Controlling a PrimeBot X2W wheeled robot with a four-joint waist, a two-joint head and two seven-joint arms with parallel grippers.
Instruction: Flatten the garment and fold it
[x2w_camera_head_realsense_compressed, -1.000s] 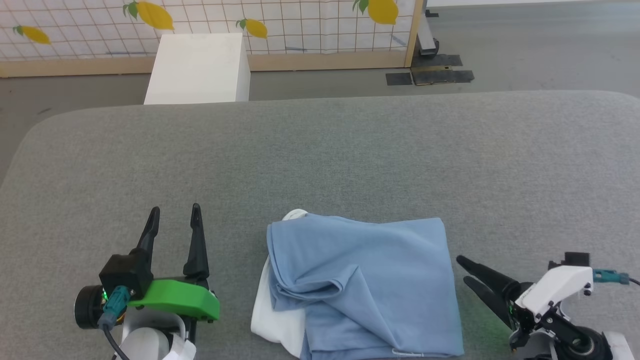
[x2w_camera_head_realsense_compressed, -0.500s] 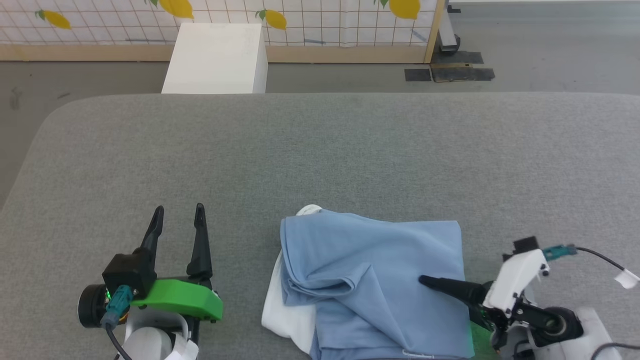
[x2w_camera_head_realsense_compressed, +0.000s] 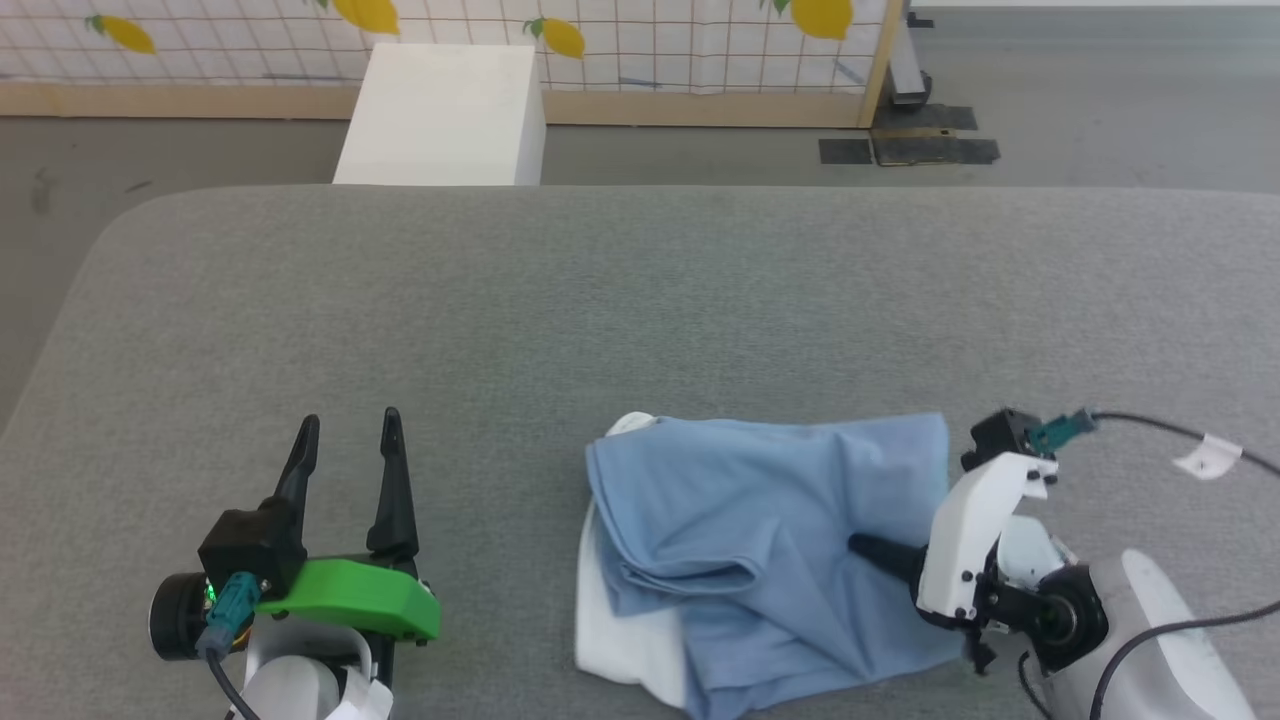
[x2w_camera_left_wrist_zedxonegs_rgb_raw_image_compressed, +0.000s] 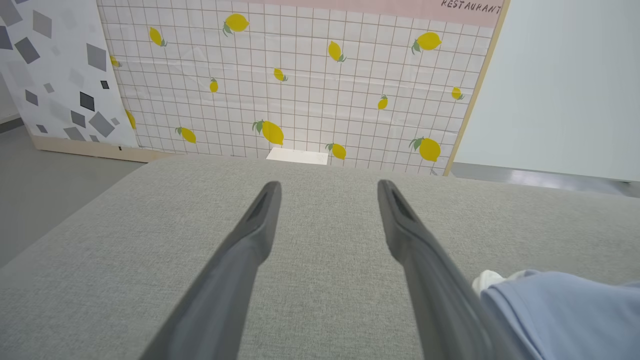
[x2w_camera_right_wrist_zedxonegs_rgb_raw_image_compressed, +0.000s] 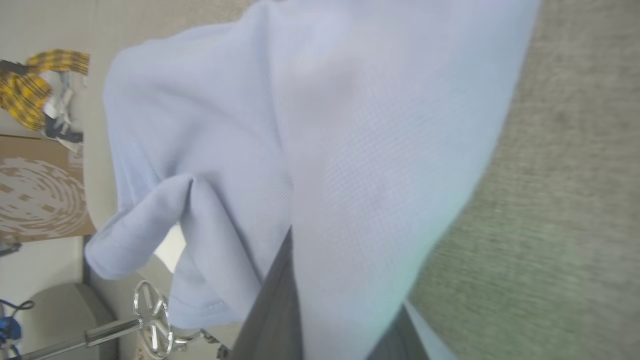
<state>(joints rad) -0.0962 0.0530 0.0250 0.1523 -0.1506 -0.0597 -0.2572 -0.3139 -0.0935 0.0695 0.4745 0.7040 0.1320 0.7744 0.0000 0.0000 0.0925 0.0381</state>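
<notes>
At the near left the left gripper (x2w_camera_head_realsense_compressed: 345, 440) hovers empty over the grey pad (x2w_camera_head_realsense_compressed: 640, 300), its fingers (x2w_camera_left_wrist_zedxonegs_rgb_raw_image_compressed: 260, 225) spread wide. It is well apart from the garment (x2w_camera_head_realsense_compressed: 770, 530), with bare pad between them. At the near right the right gripper (x2w_camera_head_realsense_compressed: 862, 548) has its fingers pinched on the garment's right edge. One dark finger (x2w_camera_right_wrist_zedxonegs_rgb_raw_image_compressed: 277, 310) lies over the blue cloth, and the cloth runs between it and the other finger, hiding the latter's tip. The garment lies crumpled at the pad's near middle, with a thick fold (x2w_camera_head_realsense_compressed: 690, 580) bunched on its left half and a white part (x2w_camera_head_realsense_compressed: 620, 640) sticking out beneath. A cable with a white tag (x2w_camera_head_realsense_compressed: 1205, 458) trails from the right wrist. Beyond the pad's far edge a white box (x2w_camera_head_realsense_compressed: 445, 115) stands on the floor, with black mats (x2w_camera_head_realsense_compressed: 910, 150) to its right. Behind them is a lemon-print screen (x2w_camera_head_realsense_compressed: 640, 40).
</notes>
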